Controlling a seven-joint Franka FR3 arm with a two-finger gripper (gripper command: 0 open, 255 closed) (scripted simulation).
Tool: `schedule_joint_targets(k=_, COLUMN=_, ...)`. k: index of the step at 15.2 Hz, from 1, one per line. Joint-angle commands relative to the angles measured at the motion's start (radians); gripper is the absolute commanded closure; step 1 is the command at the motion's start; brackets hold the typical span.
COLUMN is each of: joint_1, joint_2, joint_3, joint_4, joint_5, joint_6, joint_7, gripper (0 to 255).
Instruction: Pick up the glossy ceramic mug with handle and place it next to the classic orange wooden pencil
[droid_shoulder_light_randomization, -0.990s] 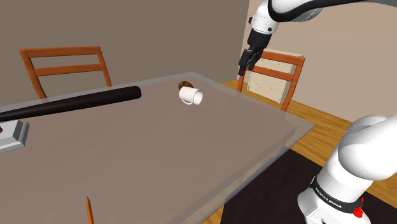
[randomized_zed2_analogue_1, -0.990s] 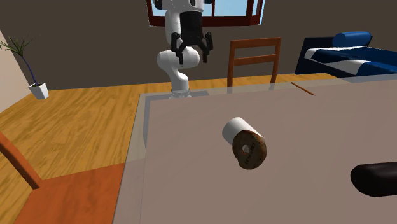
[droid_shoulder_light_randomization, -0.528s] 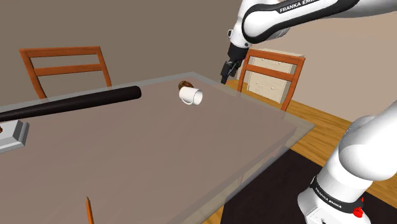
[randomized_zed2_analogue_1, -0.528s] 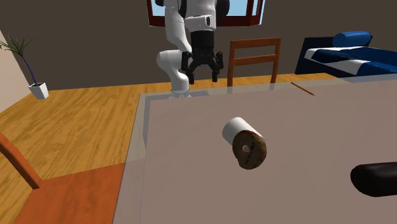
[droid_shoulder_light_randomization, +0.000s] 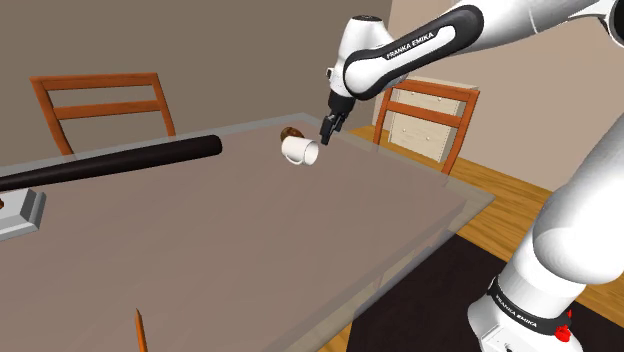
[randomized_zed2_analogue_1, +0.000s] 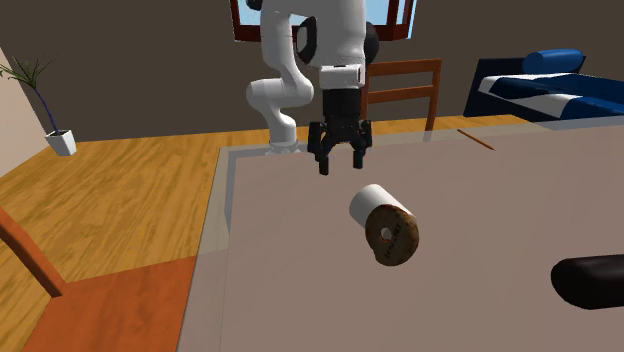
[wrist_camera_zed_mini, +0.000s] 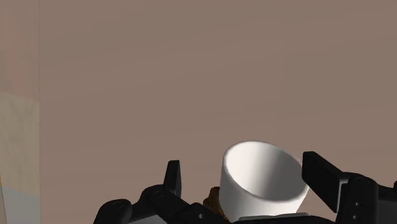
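**Desk:** Which step did the frames catch?

**Photographer:** The reach, by my reading. The black gripper (droid_shoulder_light_randomization: 327, 132) hung just above the white mug (droid_shoulder_light_randomization: 300, 151) in the upper middle of the shoulder view. Its fingers (wrist_camera_zed_mini: 321, 178) were spread apart and gripped nothing, and nothing had been lifted.

**Desk:** And the mug itself?

**Photographer:** It lay on its side on the brown table (droid_shoulder_light_randomization: 300, 250), its open mouth showing to the wrist view. There the rim sat between the two fingers and touched neither. I could not make out the handle.

**Desk:** What did the next move call for?

**Photographer:** Probably a short descent to bring the fingers either side of the mug's wall, then a squeeze. A round body lying down may roll, so the bite had to be square.

**Desk:** Anything in the way?

**Photographer:** A brown ring-shaped object (randomized_zed2_analogue_1: 393, 237) rested against the mug at centre right of the second exterior view, and a finger might knock it. A long black cylinder (droid_shoulder_light_randomization: 120, 160) lay along the left of the shoulder view, seemingly clear of the straight line to the goal. The orange pencil (droid_shoulder_light_randomization: 140, 330) lay well apart from the mug at the lower left edge, so a long carry was ahead. A wooden chair (droid_shoulder_light_randomization: 100, 100) stood beyond the table at upper left
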Motion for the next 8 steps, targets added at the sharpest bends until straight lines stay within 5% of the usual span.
schedule_joint_targets(k=1, joint_1=0.003, joint_2=0.075, joint_3=0.006, joint_4=0.046, joint_5=-0.024, joint_6=0.039, joint_7=0.0, gripper=0)
schedule_joint_targets(k=8, joint_1=0.003, joint_2=0.172, joint_3=0.004, joint_4=0.065, joint_5=-0.051, joint_6=0.12, joint_7=0.012, gripper=0)
